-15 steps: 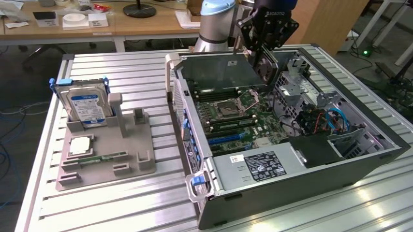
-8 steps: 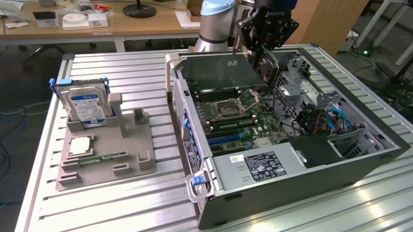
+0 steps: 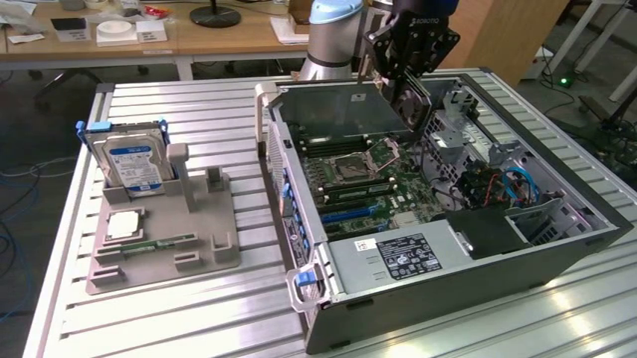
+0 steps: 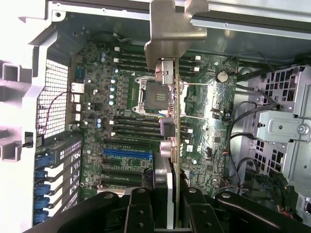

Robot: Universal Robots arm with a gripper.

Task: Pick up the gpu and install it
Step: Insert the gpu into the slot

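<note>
Black fingers (image 4: pixel 138 211) of the gripper (image 4: pixel 167 194) are clamped on the graphics card (image 4: pixel 167 128). The card hangs edge-on below them, its long axis seemingly parallel to the motherboard (image 4: pixel 121 97). It sits above the far end of the open computer case (image 3: pixel 448 298). The slots (image 4: pixel 126 153) lie lower and nearer, and there is free room all round.

The tabletop (image 3: pixel 179 321) is ribbed bare metal with a bright sheen, and the case (image 3: pixel 468 298) on it is dull grey sheet metal. The gpu (image 4: pixel 167 130) has a smooth silvery metal bracket (image 4: pixel 171 34), while the holder (image 3: pixel 199 224) looks like matt grey plastic. The drive (image 3: pixel 134 160) carries a smooth blue label.
</note>
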